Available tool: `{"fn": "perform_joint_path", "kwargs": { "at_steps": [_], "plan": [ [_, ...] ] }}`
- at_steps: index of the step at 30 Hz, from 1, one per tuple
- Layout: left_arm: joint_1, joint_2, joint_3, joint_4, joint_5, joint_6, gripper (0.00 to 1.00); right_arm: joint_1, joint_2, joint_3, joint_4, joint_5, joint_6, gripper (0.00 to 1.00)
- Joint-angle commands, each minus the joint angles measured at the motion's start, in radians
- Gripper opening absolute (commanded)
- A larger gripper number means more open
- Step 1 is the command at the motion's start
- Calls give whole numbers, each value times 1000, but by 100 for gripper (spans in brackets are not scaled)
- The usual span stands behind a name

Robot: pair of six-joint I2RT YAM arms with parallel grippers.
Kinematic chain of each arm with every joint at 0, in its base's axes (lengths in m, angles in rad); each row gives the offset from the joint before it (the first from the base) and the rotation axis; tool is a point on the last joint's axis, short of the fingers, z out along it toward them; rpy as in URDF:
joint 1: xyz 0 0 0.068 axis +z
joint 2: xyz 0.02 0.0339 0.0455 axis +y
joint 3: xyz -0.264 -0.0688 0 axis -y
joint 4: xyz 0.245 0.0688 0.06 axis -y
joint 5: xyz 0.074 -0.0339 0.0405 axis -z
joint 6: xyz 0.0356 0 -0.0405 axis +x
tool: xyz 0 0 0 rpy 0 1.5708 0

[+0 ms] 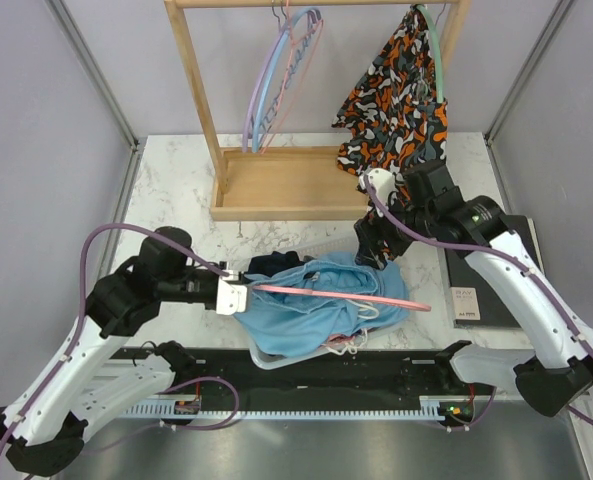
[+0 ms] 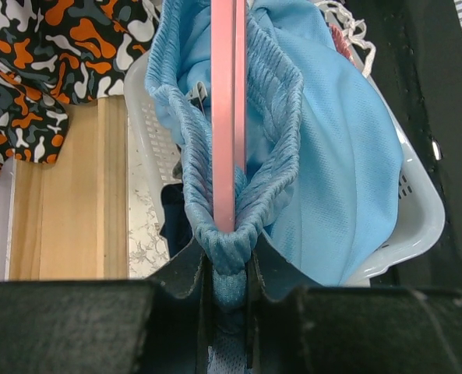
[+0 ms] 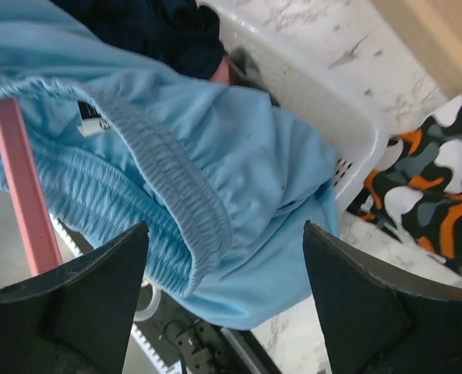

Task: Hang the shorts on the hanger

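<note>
The light blue shorts lie bunched over a white basket at the table's front. The pink hanger runs through their waistband, its bar pointing right. My left gripper is shut on the waistband fold where the hanger's end sits. In the left wrist view the gripper pinches the blue fabric and the pink bar rises straight from it. My right gripper is open and empty just above the shorts' right side. In the right wrist view the gripper has wide-apart jaws over the shorts, with the hanger at left.
A wooden rack stands at the back with lilac and blue hangers and an orange-black-white garment on a mint hanger. Dark navy clothing lies in the basket. A black flat object lies at right.
</note>
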Motion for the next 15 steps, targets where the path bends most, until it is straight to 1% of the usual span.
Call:
{"fn": "perform_joint_path", "kwargs": {
  "at_steps": [1, 5, 9, 15],
  "plan": [
    [-4, -7, 5, 55, 56, 45, 2, -1, -7, -27, -37, -26, -1, 84],
    [-4, -4, 5, 57, 59, 37, 2, 0, 1, -80, -23, -57, -4, 77],
    [-4, -7, -3, 61, 63, 29, 2, -1, 7, -152, 10, 12, -27, 74],
    [-4, 0, -14, 86, 54, -11, 2, 5, 30, -218, 81, 43, -62, 70]
  ]
}}
